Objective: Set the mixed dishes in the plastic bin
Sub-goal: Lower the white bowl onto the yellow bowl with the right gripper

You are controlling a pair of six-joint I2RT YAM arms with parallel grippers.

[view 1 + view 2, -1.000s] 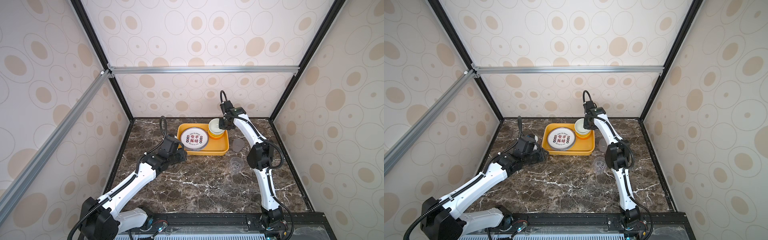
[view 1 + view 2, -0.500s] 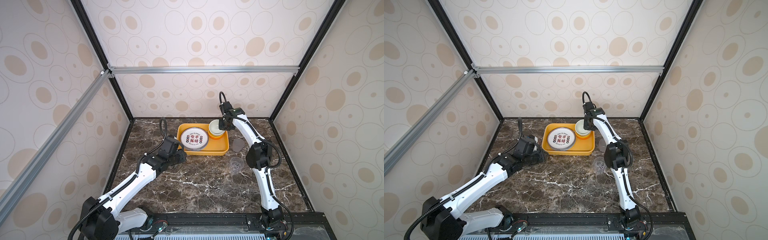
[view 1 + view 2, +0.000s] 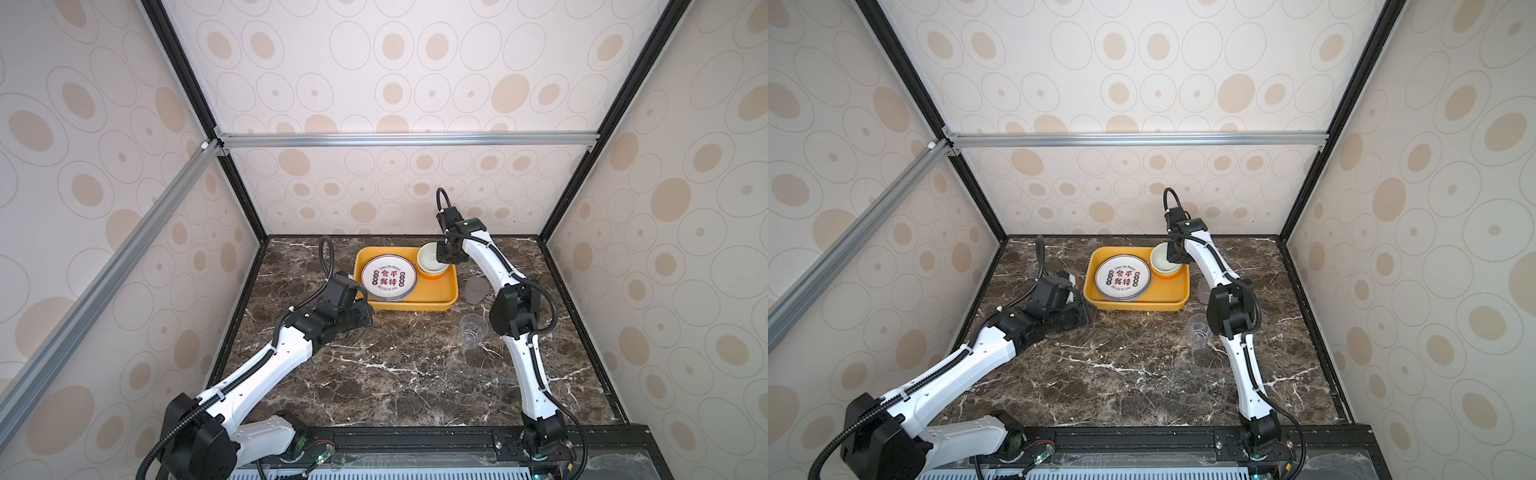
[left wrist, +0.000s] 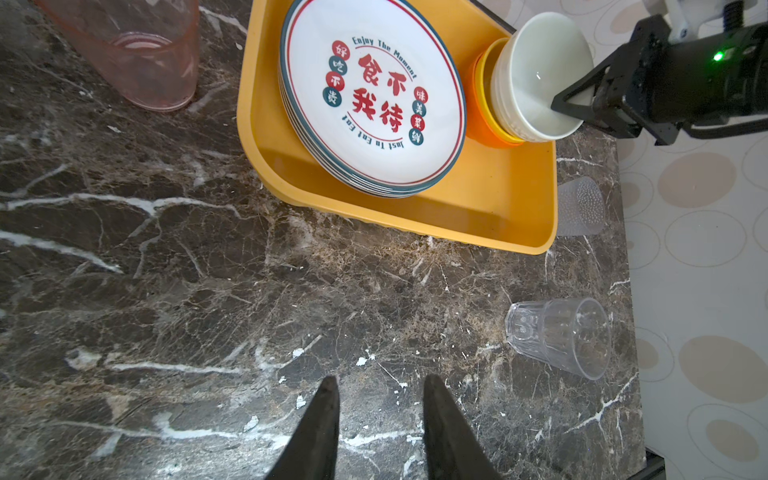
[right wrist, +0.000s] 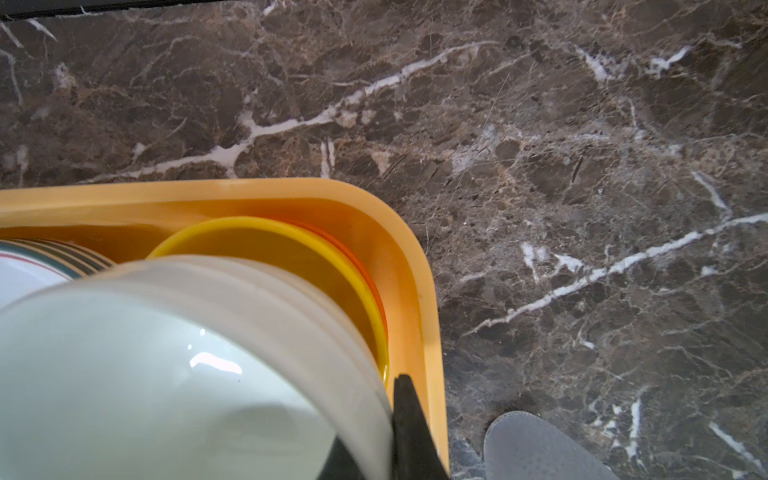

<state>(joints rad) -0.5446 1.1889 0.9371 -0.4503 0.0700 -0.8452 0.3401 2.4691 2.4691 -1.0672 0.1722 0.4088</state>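
Both arms are built alike. The left arm (image 3: 266, 365) and the right arm (image 3: 528, 365) wear smooth white shells on the long links, with chunky matt black housings at the joints. A black ribbed cable (image 3: 239, 376) runs along each white link, pinned by small white clips, and a thicker black hose (image 3: 324, 261) loops up behind each wrist. The left gripper (image 4: 378, 380) ends in two plain black fingers (image 4: 326, 428) that taper to points. The right gripper (image 3: 442, 257) is black too, with open triangular frames at its tips, and a small green light (image 4: 717, 56) glows on the housing behind it
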